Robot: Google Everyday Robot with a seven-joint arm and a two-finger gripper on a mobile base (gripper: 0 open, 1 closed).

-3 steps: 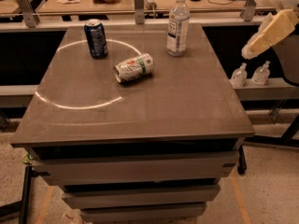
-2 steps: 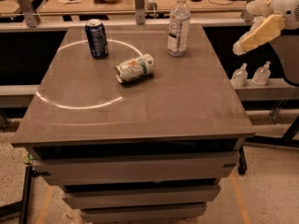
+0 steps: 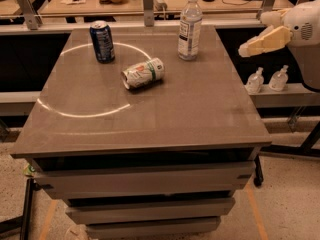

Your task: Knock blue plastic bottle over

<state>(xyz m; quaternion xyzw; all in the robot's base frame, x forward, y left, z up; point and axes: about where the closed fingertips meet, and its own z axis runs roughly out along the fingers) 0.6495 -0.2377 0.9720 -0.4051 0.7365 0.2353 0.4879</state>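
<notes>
A: What is found at the left of the grey tabletop (image 3: pixel 175 114)?

B: A dark blue soda can (image 3: pixel 102 41) is stood upright near the far left corner. A thin pale ring (image 3: pixel 80 113) is traced across that side of the surface, and the can is placed on its far edge.

A: And towards the middle?

B: A white-and-green can (image 3: pixel 143 73) is laid on its side, just right of the soda can and nearer the camera. The two are kept apart.

A: Where is the blue plastic bottle?

B: The blue plastic bottle (image 3: pixel 190 26) is stood upright close to the far edge, right of centre. A white cap and a printed label are seen on it. It is touched by nothing, and the lying can is left well short of it.

A: What can be said of the gripper?

B: The gripper (image 3: pixel 246 48) is held in the air beyond the table's right edge, at about the bottle's height and well apart from it. How wide it is spread cannot be told. Nothing is seen in its grasp.

A: Anything further right?

B: Two small clear pump bottles (image 3: pixel 266 79) are set side by side on a lower ledge, below the gripper.
</notes>
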